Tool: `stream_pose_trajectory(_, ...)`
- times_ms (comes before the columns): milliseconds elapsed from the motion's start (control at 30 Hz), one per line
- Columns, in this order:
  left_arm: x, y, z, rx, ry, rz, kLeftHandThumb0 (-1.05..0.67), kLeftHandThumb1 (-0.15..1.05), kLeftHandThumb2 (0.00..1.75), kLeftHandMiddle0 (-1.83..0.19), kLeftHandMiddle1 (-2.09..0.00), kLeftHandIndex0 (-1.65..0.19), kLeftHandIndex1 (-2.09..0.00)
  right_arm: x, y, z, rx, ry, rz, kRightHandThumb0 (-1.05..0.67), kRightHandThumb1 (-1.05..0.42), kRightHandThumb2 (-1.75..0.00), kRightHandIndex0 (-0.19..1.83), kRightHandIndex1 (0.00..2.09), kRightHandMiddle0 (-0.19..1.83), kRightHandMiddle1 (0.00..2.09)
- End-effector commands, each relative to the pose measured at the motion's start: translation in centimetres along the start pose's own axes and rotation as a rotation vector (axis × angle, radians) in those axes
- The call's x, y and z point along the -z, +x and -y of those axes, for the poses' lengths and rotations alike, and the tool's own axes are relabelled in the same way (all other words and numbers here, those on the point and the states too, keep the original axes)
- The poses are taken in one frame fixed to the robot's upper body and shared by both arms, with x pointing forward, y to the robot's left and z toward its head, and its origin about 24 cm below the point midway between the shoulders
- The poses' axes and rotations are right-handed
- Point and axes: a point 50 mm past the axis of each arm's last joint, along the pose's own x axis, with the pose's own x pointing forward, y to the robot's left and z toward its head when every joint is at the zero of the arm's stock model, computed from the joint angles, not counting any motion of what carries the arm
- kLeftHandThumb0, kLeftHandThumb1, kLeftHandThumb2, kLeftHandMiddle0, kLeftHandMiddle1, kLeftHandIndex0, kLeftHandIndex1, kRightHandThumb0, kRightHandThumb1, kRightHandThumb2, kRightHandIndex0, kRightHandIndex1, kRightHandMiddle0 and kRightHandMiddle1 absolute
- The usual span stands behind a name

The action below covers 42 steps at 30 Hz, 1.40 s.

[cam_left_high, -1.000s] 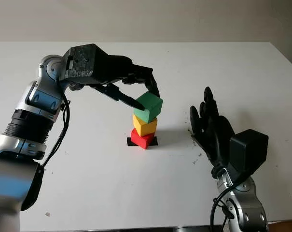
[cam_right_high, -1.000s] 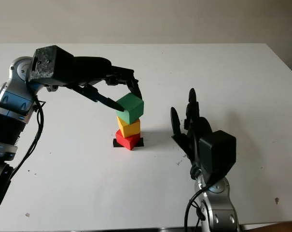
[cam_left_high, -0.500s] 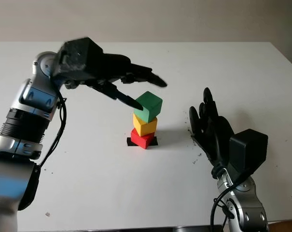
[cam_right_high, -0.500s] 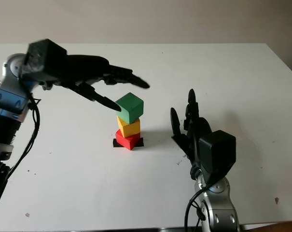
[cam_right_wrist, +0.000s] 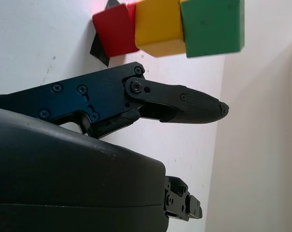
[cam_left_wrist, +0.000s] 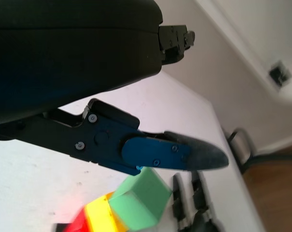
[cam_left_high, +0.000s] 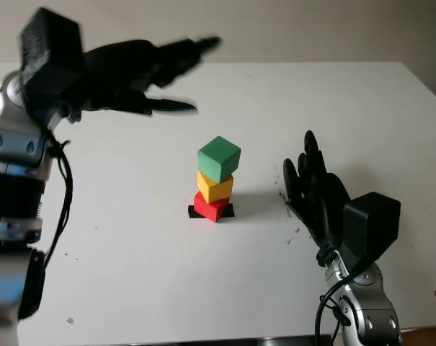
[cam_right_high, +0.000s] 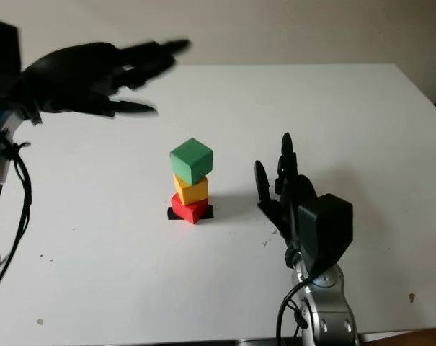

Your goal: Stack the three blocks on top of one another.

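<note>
A white table point(cam_left_high: 362, 101) carries a stack of three blocks near its middle. A red block point(cam_left_high: 212, 207) sits at the bottom on a small black marker point(cam_left_high: 194, 211), a yellow block point(cam_left_high: 215, 187) rests on it, and a green block point(cam_left_high: 219, 158) sits on top, turned slightly askew. The left hand point(cam_left_high: 127, 68) is open, holding nothing, raised above the table's far left area. The right hand point(cam_left_high: 315, 189) is open, upright near the stack toward the table's right edge.

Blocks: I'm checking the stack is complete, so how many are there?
3, all in one stack mid-table: red block at the bottom on a black mat, yellow block on it, green block on top.
</note>
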Motion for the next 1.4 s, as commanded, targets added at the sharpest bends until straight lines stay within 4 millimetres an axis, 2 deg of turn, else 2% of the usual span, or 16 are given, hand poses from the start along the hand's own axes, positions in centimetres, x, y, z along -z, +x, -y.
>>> stream_pose_trajectory(0, 0.4, -0.2, 0.6, -0.065, -0.097, 0.058, -0.76, 1.05, 0.48, 0.19, -0.04, 0.18, -0.04, -0.5, 0.0, 0.1, 0.001, -0.006, 0.017, -0.67, -1.05, -0.57, -0.19, 0.0, -0.19, 0.04)
stream_pose_trajectory(100, 2.0, -0.6, 1.8, -0.171, -0.238, 0.105, -0.7, 1.05, 0.56, 0.19, -0.01, 0.19, -0.01, -0.6, 0.0, 0.2, 0.0, 0.003, 0.021, -0.65, -1.05, -0.57, -0.19, 0.0, -0.19, 0.04)
stream_pose_trajectory(267, 3.9, -1.5, 3.5, -0.231, -0.3, 0.099, -0.74, 1.05, 0.66, 0.19, 0.0, 0.19, 0.0, -0.6, 0.0, 0.3, 0.0, 0.005, 0.024, -0.62, -1.05, -0.58, -0.19, 0.0, -0.19, 0.04)
stream_pose_trajectory(467, 6.8, -3.3, 6.2, -0.296, -0.391, 0.072, -0.8, 1.05, 0.62, 0.19, 0.0, 0.19, 0.0, -0.5, 0.0, 0.3, -0.001, 0.015, 0.027, -0.61, -1.05, -0.6, -0.19, 0.0, -0.19, 0.04)
stream_pose_trajectory(667, 8.2, -4.6, 8.9, -0.388, -0.439, 0.062, -0.77, 1.05, 0.63, 0.19, -0.01, 0.19, 0.0, -0.5, 0.1, 0.2, -0.003, 0.021, 0.025, -0.61, -1.05, -0.6, -0.19, 0.0, -0.19, 0.03)
stream_pose_trajectory(867, 9.3, -5.6, 10.6, -0.434, -0.458, 0.041, -0.76, 1.05, 0.65, 0.19, 0.0, 0.19, 0.0, -0.5, 0.3, 0.1, 0.002, 0.022, 0.027, -0.61, -1.05, -0.6, -0.19, 0.0, -0.19, 0.04)
stream_pose_trajectory(1100, 10.7, -6.7, 11.9, -0.467, -0.474, -0.01, -0.77, 1.05, 0.67, 0.19, 0.0, 0.19, 0.0, -0.6, 0.4, 0.2, 0.004, 0.029, 0.026, -0.63, -1.05, -0.6, -0.19, 0.0, -0.19, 0.02)
stream_pose_trajectory(1367, 11.5, -7.3, 12.5, -0.528, -0.496, -0.033, -0.78, 1.05, 0.67, 0.19, 0.0, 0.19, 0.0, -0.6, 0.4, 0.0, -0.006, 0.043, 0.031, -0.62, -1.05, -0.6, -0.19, 0.0, -0.19, 0.0)
